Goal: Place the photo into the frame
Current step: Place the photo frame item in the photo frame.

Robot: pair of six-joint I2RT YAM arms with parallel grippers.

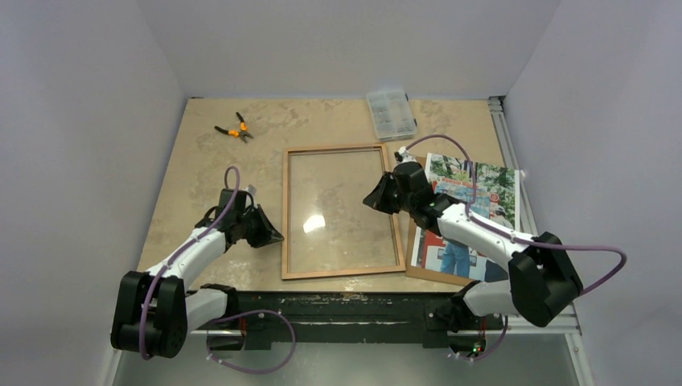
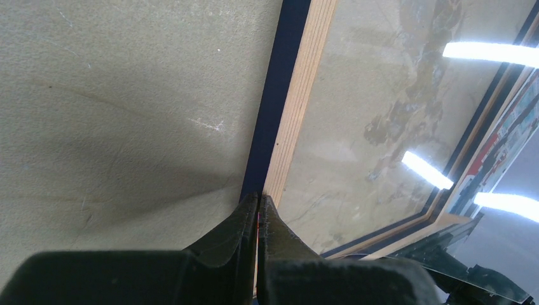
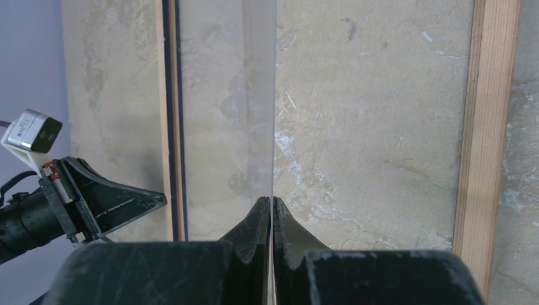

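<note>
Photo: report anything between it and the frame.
The right arm stretches over the photo, its shut end effector at the right rail of the frame. Nothing else visible but the edge of the brown board under the photo lies between the two; the frame holds only its clear pane.

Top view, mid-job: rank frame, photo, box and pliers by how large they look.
1. Tied: the frame and photo look nearly alike; the right arm hides part of the photo, so I won't rank them.
2. The box.
3. The pliers.
</note>
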